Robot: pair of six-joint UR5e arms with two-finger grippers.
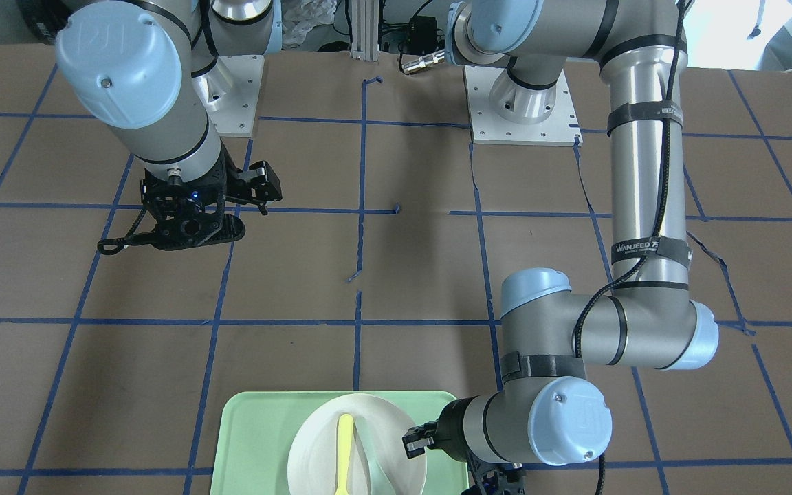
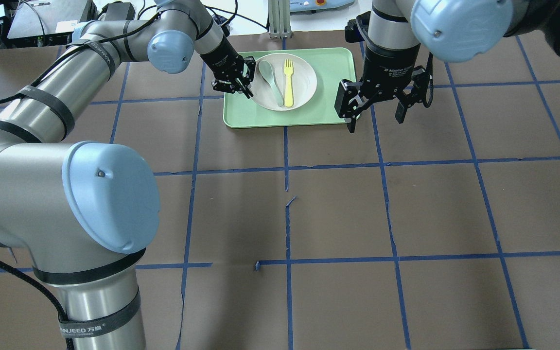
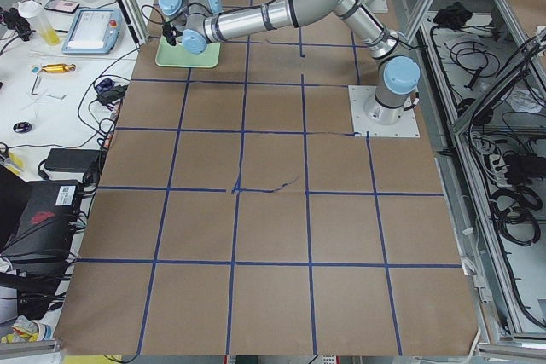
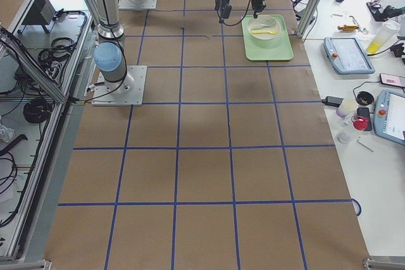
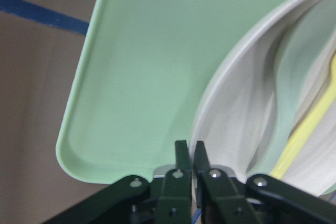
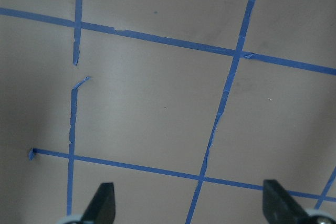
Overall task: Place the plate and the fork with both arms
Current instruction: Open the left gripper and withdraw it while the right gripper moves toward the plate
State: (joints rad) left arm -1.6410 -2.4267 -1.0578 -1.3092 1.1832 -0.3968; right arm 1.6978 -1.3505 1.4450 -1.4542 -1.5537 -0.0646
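Note:
The off-white plate [image 2: 304,78] lies on the mint-green tray [image 2: 333,73] at the table's far side. The pale-yellow fork [image 2: 288,82] lies in the plate beside a grey-green spoon [image 2: 271,82]. My left gripper [image 2: 241,86] is at the plate's left rim. In the left wrist view the gripper [image 5: 190,148] is shut on the rim of the plate [image 5: 236,103], with the fork [image 5: 310,129] to the right. My right gripper [image 2: 375,114] is open and empty, above the table just right of the tray. It also shows in the front view [image 1: 186,214].
The tray [image 1: 258,433] sits at the table's operator-side edge. The brown table carries a grid of blue tape [image 2: 287,170]. The right wrist view shows only bare table and tape between the open fingertips [image 6: 105,203]. Tablets and bottles lie on a side bench [image 4: 345,55].

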